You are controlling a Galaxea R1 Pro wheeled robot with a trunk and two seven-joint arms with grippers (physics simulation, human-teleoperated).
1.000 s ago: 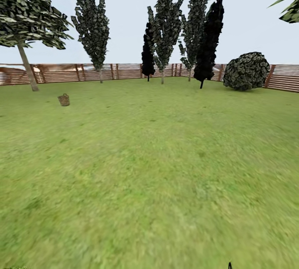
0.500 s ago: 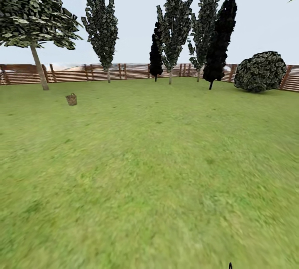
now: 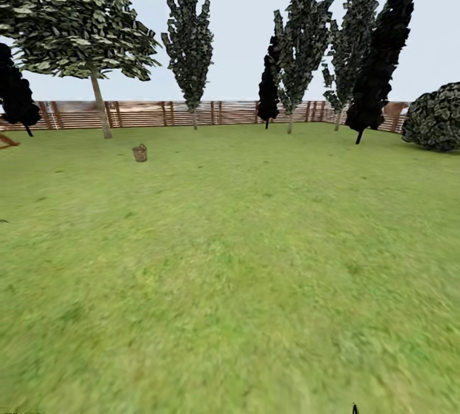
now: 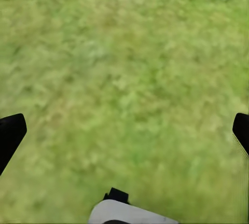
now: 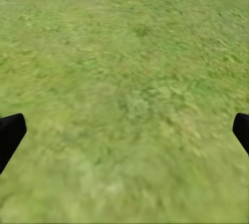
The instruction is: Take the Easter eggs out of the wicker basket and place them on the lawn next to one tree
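Observation:
A small brown wicker basket (image 3: 140, 153) stands far off on the lawn (image 3: 243, 260), to the left in the head view. Its inside is too small to make out, so the Easter eggs are hidden. Behind it rises a tree (image 3: 100, 107) with a pale trunk and a broad leafy crown. My left gripper (image 4: 124, 136) hangs open over bare grass, its black fingertips (image 4: 10, 133) wide apart. The right gripper (image 5: 124, 136) is open over grass too, with nothing between its fingertips (image 5: 10, 133).
A brown slat fence (image 3: 191, 114) closes the far side of the garden. Narrow columnar trees (image 3: 190, 37) and dark conifers (image 3: 380, 62) stand along it. A round bush (image 3: 437, 117) sits at the far right, another dark conifer (image 3: 16, 94) at the far left.
The whole head view has swung to the left, so basket, trees and bush have slid rightward in the picture. A dark conifer has come in at the left edge.

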